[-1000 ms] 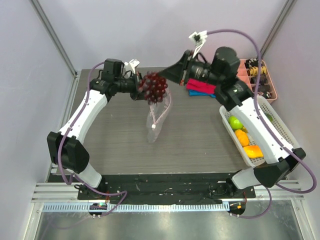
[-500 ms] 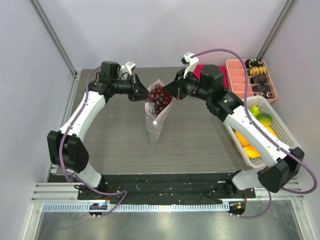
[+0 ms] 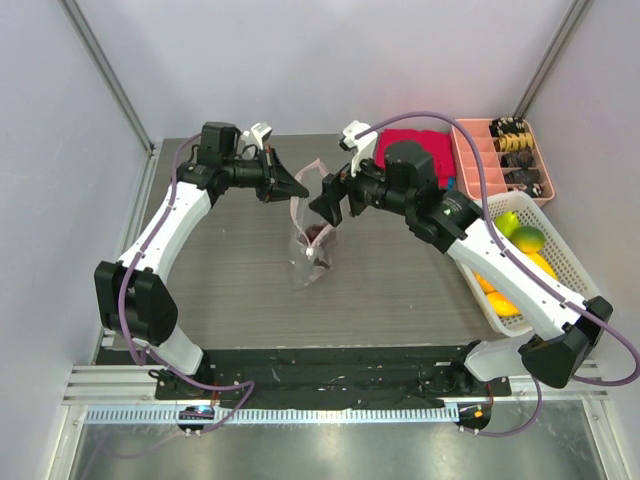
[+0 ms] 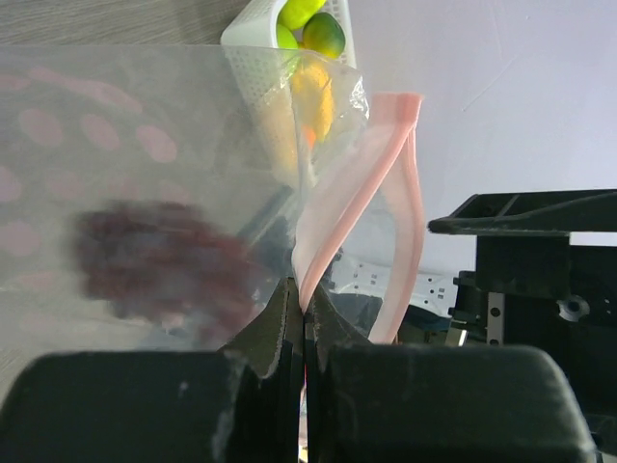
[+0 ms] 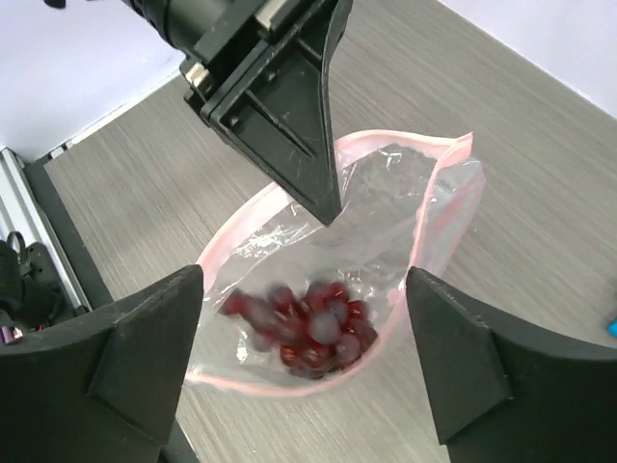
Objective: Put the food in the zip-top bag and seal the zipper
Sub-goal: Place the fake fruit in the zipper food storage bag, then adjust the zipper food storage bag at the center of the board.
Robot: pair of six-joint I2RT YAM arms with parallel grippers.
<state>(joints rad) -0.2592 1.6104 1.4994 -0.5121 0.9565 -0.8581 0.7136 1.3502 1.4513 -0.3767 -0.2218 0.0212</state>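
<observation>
The clear zip-top bag (image 3: pixel 305 265) hangs upright at the table's middle with its mouth open. My left gripper (image 3: pixel 302 190) is shut on the pink zipper (image 4: pixel 362 193) at the mouth's rim, its jaws (image 4: pixel 304 301) pressed flat on the strip. The dark purple grape bunch (image 5: pixel 308 323) lies inside the bag, near its bottom (image 3: pixel 318 237). Just above the mouth my right gripper (image 5: pixel 304 289) stands open and holds nothing; from above it shows right of the bag's top (image 3: pixel 328 203). Green fruits (image 3: pixel 520 230) and oranges (image 3: pixel 490 285) sit in the white basket.
The white mesh basket (image 3: pixel 560 262) stands at the right edge, partly under my right arm. A pink compartment tray (image 3: pixel 480 160) and a red cloth (image 3: pixel 415 148) lie at the back right. Both grippers hang close together over the bag.
My right gripper came down over the bag's mouth and opened; the grape bunch fell from it into the bag. The left gripper kept its hold on the zipper.
</observation>
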